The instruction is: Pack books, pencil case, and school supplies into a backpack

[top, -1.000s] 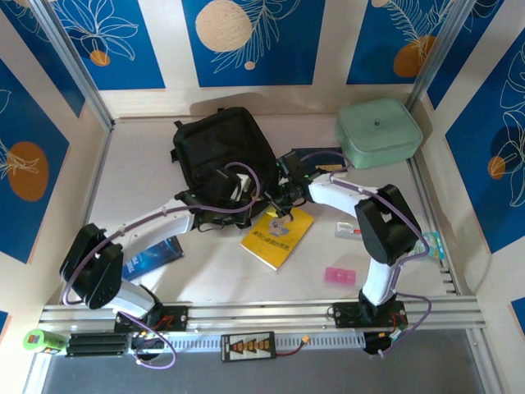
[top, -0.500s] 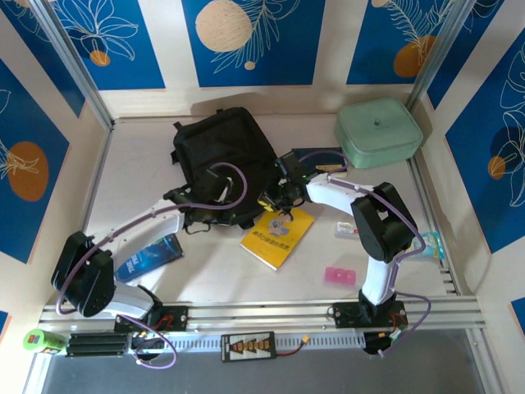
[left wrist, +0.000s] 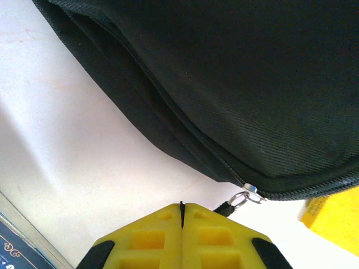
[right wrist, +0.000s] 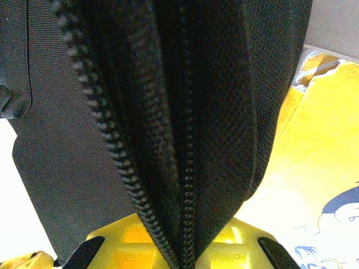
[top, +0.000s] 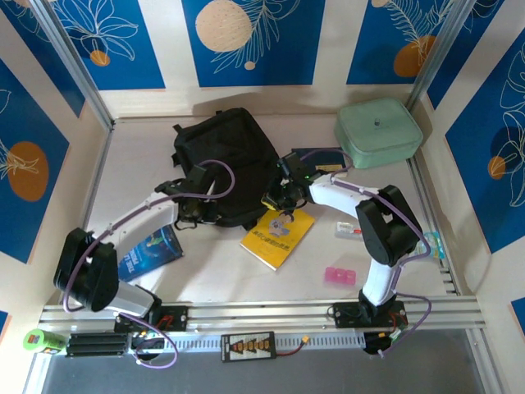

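The black backpack (top: 225, 156) is lying just beyond both grippers. The right gripper (right wrist: 179, 246) is pinching a fold of its zipped edge, jaws closed tight on the fabric. The left gripper (left wrist: 182, 208) is sitting at the backpack's near edge, closed all the way, the zip pull (left wrist: 241, 197) dangling just to its right; I cannot tell whether it is caught. The yellow book (top: 283, 238) is lying just beside the right gripper, the blue book (top: 154, 250) behind the left one.

High rear view over whole table (top: 221, 271); both wrist views tight on the shared backpack (left wrist: 252, 84).
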`<state>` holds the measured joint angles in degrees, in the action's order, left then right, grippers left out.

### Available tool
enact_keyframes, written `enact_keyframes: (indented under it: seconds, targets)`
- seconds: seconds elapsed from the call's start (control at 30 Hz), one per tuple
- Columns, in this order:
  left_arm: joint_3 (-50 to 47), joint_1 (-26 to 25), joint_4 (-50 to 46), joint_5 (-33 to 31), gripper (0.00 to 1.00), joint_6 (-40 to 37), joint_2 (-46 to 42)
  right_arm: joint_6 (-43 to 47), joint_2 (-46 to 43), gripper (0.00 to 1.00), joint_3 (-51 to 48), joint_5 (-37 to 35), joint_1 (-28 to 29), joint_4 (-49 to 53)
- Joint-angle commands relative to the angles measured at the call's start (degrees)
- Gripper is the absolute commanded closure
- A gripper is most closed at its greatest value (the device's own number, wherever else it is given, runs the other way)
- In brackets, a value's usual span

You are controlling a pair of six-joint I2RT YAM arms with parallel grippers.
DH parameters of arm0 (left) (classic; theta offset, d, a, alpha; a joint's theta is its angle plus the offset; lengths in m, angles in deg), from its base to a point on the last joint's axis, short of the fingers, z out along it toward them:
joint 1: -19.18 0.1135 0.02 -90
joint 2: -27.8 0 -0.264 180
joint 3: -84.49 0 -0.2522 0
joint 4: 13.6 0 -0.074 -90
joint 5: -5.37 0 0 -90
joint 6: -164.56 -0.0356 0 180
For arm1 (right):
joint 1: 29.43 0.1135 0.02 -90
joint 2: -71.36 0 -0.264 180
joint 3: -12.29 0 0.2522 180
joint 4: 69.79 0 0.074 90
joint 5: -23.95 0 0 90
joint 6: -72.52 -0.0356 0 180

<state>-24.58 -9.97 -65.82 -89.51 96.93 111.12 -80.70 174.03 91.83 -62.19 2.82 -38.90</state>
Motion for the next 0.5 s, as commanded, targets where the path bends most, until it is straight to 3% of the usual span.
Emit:
enact_keyframes:
  seconds: [0.0,0.47]
  targets:
    - [1.60,1.79,-5.49,-4.10,1.00,-2.93,2.60,1.11,-3.72,0.92,-2.52,-6.08,-0.43,0.81]
    - [7.99,7.27,-1.53,-8.15,1.00,-5.12,12.27,8.81,-3.19,0.94,0.31,-11.24,-0.88,0.80]
